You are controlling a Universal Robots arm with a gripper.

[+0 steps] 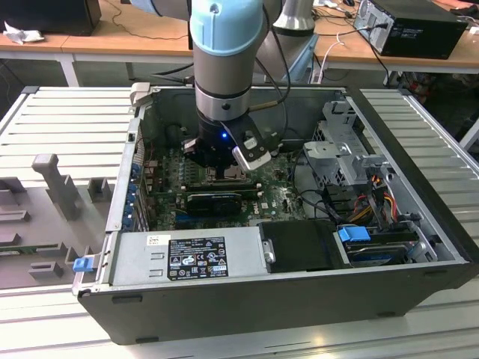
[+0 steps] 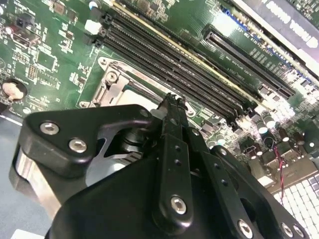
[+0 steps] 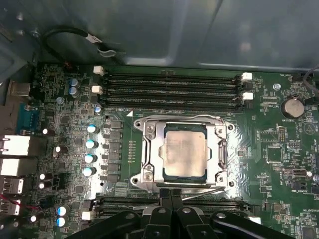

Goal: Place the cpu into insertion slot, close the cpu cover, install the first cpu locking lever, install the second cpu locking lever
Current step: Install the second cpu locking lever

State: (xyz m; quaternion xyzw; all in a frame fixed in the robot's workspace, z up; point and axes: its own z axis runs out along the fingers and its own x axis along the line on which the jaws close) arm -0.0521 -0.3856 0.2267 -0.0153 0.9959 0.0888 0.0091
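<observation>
cpu point(image 3: 185, 151) sits under closed cpu cover point(image 3: 149, 149) | gripper point(image 3: 172, 195) pressed together at socket edge | I should push lever gently, low.

Motherboard point(image 3: 259, 149): green, with silvery solder points. Cpu point(image 3: 185, 150): tan-grey, dull metal face. Cpu cover point(image 3: 149, 149): silvery frame. Memory slots point(image 3: 169, 89): black with white end clips. Capacitors point(image 3: 90, 143): pale blue tops. Pincer point(image 2: 172, 107): matte black, silver screw heads. Arm point(image 1: 224, 45): light blue over grey. Computer case point(image 1: 247, 299): dark grey. Surface point(image 1: 60, 134): grey, ribbed.
</observation>
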